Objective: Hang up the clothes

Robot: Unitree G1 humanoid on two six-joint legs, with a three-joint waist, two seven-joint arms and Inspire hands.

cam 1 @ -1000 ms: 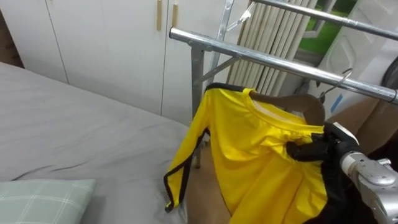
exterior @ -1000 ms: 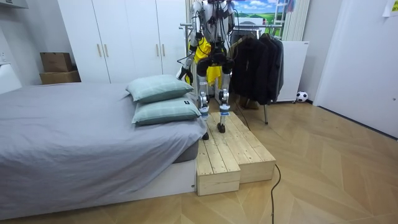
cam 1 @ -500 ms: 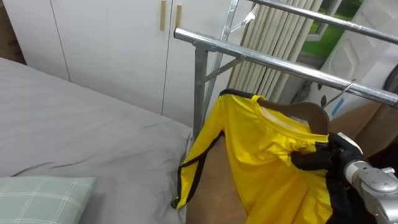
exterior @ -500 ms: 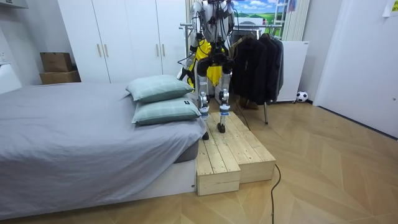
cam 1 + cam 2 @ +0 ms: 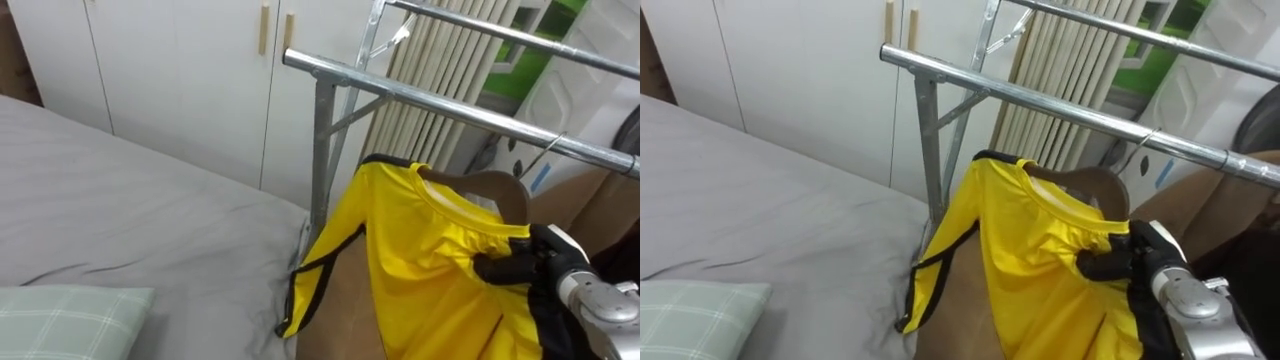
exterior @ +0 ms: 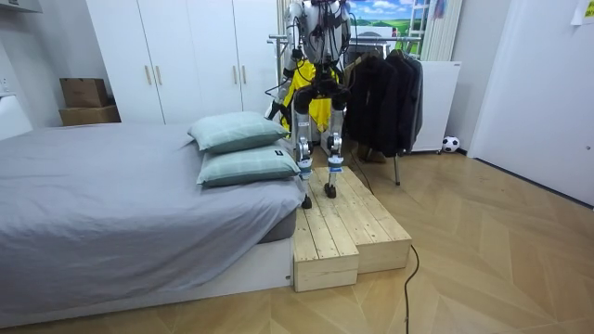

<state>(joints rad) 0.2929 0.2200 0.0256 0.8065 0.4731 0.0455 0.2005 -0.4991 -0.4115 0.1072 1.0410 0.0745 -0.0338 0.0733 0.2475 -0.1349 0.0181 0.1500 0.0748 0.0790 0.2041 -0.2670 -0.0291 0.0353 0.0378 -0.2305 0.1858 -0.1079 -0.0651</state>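
Over the last second we shifted the yellow shirt point(image 5: 430, 260) on its hanger point(image 5: 495, 185) rightward off the post point(image 5: 322, 150), right robot hand point(image 5: 548, 262) pinching the cloth below the collar, hook point(image 5: 553, 140) up at the rail point(image 5: 450, 105) though we couldn't tell if it had caught.

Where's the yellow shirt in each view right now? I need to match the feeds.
Left eye view: yellow shirt centre-right, under the rail, gripped by the right hand.
Right eye view: centre, slightly right.
Room view: top centre, in front of the robot.
Shared landmark: the white wardrobe, left of the shirt in every view.
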